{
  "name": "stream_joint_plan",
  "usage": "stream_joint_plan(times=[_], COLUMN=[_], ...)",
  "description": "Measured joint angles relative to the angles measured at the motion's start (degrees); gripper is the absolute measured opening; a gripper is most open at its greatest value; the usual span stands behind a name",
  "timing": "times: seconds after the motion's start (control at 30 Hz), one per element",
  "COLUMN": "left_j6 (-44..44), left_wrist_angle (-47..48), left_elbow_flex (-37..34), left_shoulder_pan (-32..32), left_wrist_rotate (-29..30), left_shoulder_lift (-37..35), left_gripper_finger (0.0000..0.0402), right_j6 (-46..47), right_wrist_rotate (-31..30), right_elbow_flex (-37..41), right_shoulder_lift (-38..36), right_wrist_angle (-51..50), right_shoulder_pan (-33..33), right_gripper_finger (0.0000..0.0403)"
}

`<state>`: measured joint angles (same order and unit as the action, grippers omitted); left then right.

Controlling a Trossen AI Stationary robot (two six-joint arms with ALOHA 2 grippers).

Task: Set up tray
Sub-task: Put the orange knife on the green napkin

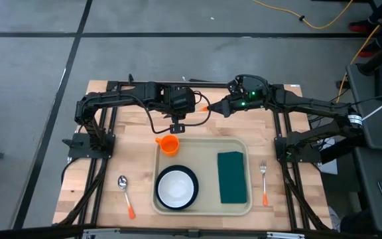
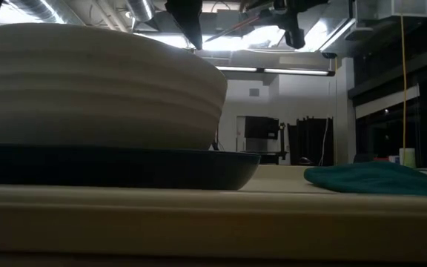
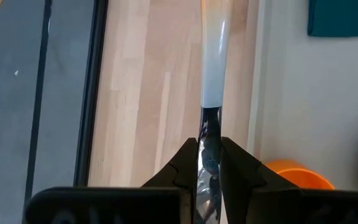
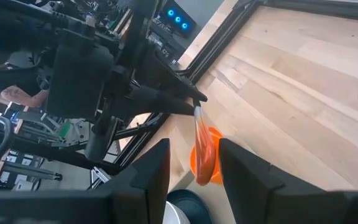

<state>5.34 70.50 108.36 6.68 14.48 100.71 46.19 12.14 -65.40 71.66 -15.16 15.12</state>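
On the tray (image 1: 204, 207): bowl (image 1: 176, 186) on plate (image 1: 192, 178), cloth (image 1: 231, 176); the left arm's fingers pinch one utensil (image 1: 205, 107), the right arm's are part open around its handle.

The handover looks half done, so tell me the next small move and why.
Probably hold the left pincer shut a moment longer. It clamps the metal end of the orange-handled utensil above the wooden table, beyond the large beige plastic tray. The handle's tip sits inside the right pincer, but a firm grip there isn't evident, so releasing now risks a drop.
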Motion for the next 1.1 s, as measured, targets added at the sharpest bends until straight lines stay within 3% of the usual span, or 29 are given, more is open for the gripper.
stream_joint_plan(times=[0.87,1.1], left_j6=[1.46,7.13], left_wrist_angle=[0.02,3.65], left_elbow_flex=[0.00,0.09], left_shoulder_pan=[0.17,0.15], left_wrist_rotate=[0.02,-3.91], left_shoulder_lift=[0.00,-0.04], left_gripper_finger=[0.0028,0.0028], right_j6=[-0.37,-1.63], right_wrist_rotate=[1.16,10.47], right_elbow_flex=[-0.01,-0.01], right_shoulder_lift=[0.00,-0.57], right_wrist_angle=[-0.58,1.10], right_shoulder_pan=[0.02,0.23], right_gripper_finger=[0.0141,0.0141])
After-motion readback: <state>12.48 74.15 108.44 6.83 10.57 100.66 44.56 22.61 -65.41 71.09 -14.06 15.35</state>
